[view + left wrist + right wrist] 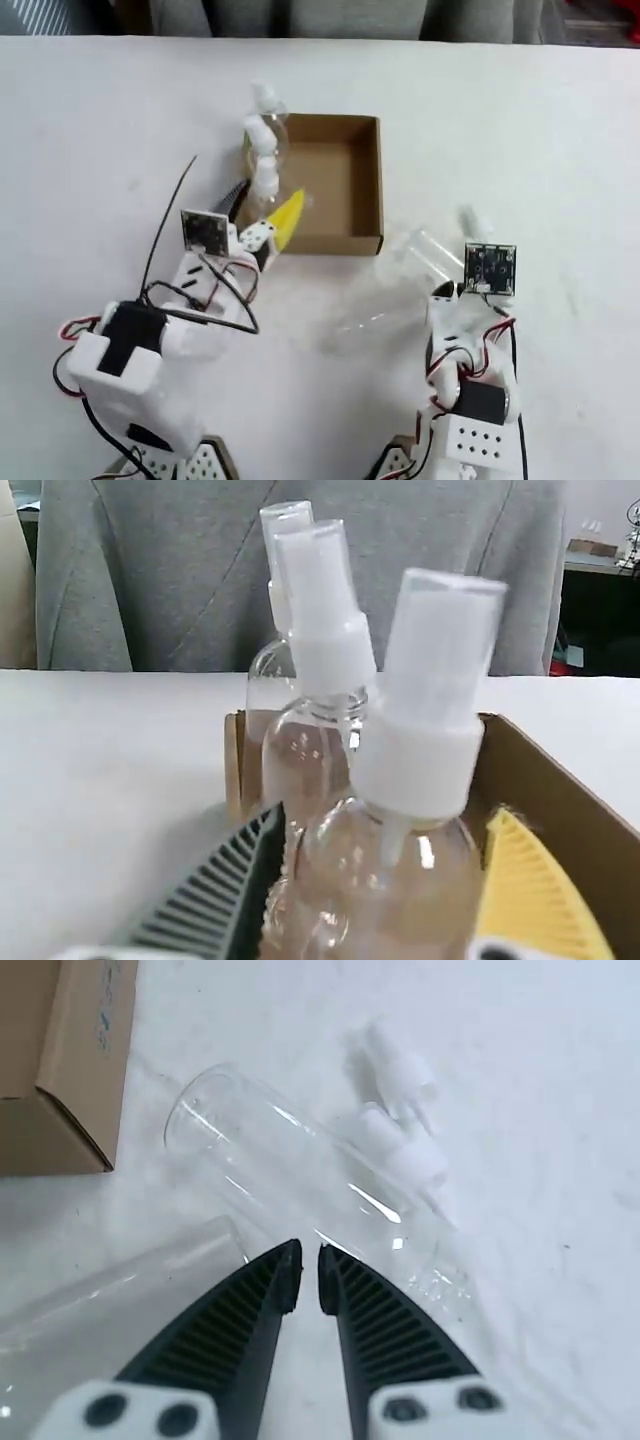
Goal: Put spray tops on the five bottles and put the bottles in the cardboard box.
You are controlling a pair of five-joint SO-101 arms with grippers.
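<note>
The cardboard box (345,190) stands open at the table's middle. Three clear bottles with white spray tops stand in a row along its left side (266,135). My left gripper (262,208) is shut on the nearest bottle (395,850), its grey finger (225,885) on one side and its yellow finger (525,900) on the other. Behind it stand the other two capped bottles (310,730). My right gripper (308,1278) is shut and empty, just short of a clear bottle (280,1165) lying on the table with loose spray tops beside it.
A second clear bottle (110,1290) lies beside my right gripper, seen in the high view as bottle (365,312). The box's corner (60,1070) is close to both lying bottles. A grey chair stands behind the table's far edge.
</note>
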